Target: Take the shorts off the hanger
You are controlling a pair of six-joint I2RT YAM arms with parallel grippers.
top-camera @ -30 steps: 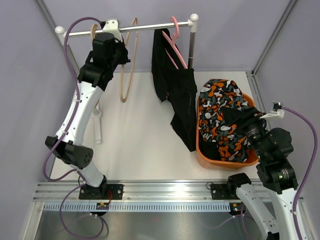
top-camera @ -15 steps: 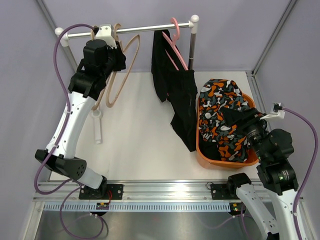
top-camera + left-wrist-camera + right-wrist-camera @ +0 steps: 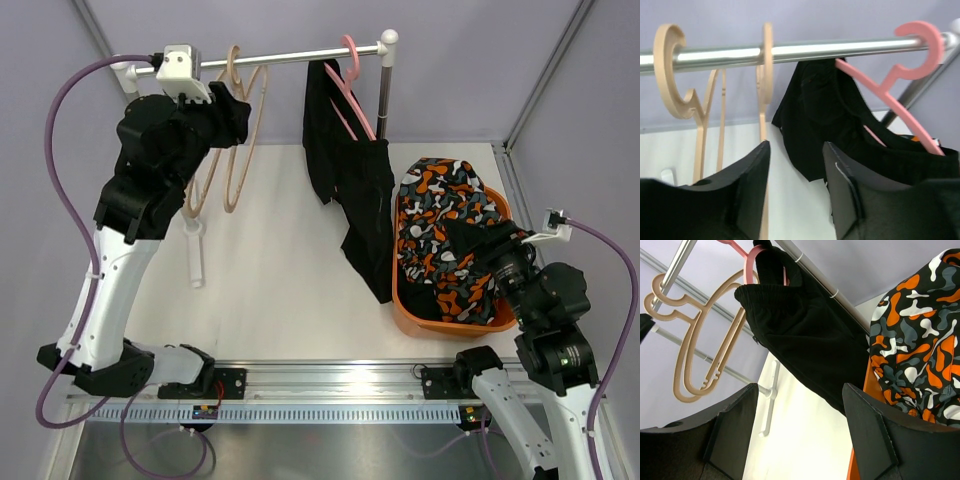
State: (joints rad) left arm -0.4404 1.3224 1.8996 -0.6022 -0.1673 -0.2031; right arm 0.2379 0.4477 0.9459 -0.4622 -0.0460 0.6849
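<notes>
Black shorts (image 3: pixel 360 200) hang off pink hanger (image 3: pixel 352 70) on the rail (image 3: pixel 290 56), hem draping down beside the orange basket (image 3: pixel 450 322). Patterned shorts (image 3: pixel 440 215) lie heaped in that basket on the counter (image 3: pixel 280 270). Left tool (image 3: pixel 795 150) raised near the rail by two beige hangers (image 3: pixel 662 70), fingers spread, nothing between them. Right tool (image 3: pixel 800 390) over the basket, fingers spread, empty, facing the black shorts

The black shorts (image 3: pixel 825 110) hide the lower part of the pink hanger (image 3: pixel 932 50) from us; the patterned shorts (image 3: pixel 920 340) run past the right wrist view's edge.
</notes>
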